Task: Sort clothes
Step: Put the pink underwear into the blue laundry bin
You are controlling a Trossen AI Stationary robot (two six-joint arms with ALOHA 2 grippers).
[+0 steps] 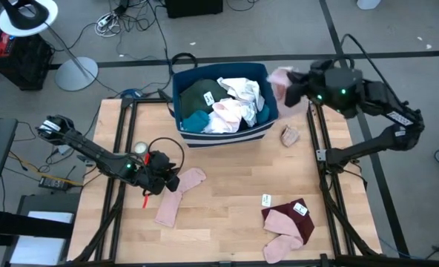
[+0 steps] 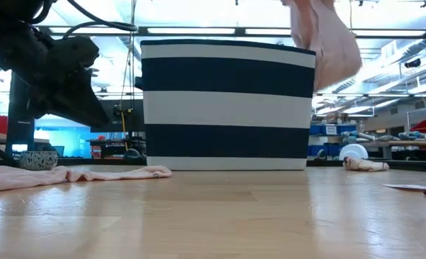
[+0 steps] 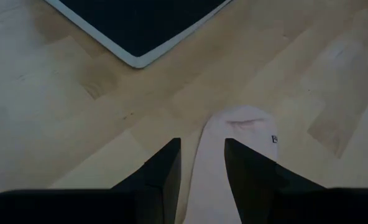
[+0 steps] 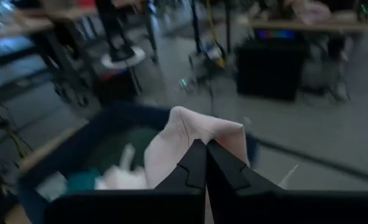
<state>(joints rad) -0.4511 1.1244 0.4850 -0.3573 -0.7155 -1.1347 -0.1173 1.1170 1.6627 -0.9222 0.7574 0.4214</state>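
My left gripper is open at the table's left, above one end of a long pale pink sock that lies flat on the wood. In the left wrist view the sock's toe end shows between and beyond my two fingers; the low view shows the gripper clear above it. My right gripper is shut on a pale pink garment, high up at the right far corner of the dark blue striped bin. The bin holds dark green, teal, white and pink clothes. My right gripper pinches the pale pink garment at a bunched fold between its two shut fingers. The garment is lifted clear and hangs slack below the gripper, above the bin's right side. How many layers are caught, I cannot tell.
A maroon piece with a pink sock and a white tag lie near the front right. A small beige item lies right of the bin. A small bowl and a red object sit by the left gripper.
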